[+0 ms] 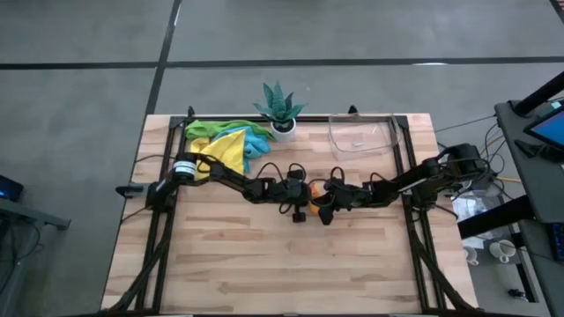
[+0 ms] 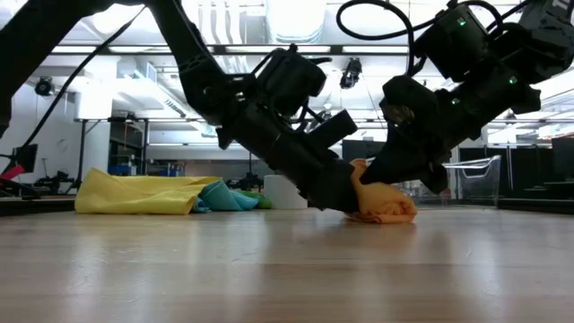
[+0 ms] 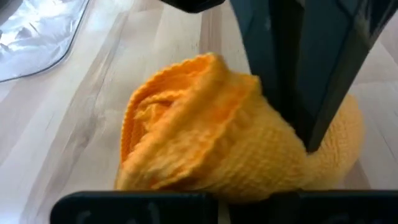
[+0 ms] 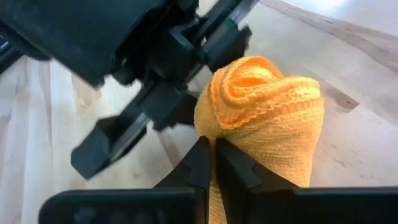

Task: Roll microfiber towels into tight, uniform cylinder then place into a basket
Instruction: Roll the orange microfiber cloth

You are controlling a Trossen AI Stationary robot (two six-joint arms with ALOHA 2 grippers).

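Rolled orange towel (image 2: 384, 205) mid-bench (image 1: 264, 264), pinched from both sides: left tool (image 1: 310, 195) and right tool (image 1: 324, 197) each clamped on it, arms stretched low toward each other. Behind, heaped towels (image 1: 225, 141) (yellow, green, blue), potted plant (image 1: 280, 107). Clear basket (image 1: 361, 136) at far edge.

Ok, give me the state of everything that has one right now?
orange towel: rolled, mid-table, pinched from both sides.
left end effector: shut on the orange towel.
right end effector: shut on the orange towel.
basket: upright, no rolls inside.
towel pile: yellow, green, blue, loose and unrolled.
potted plant: upright.
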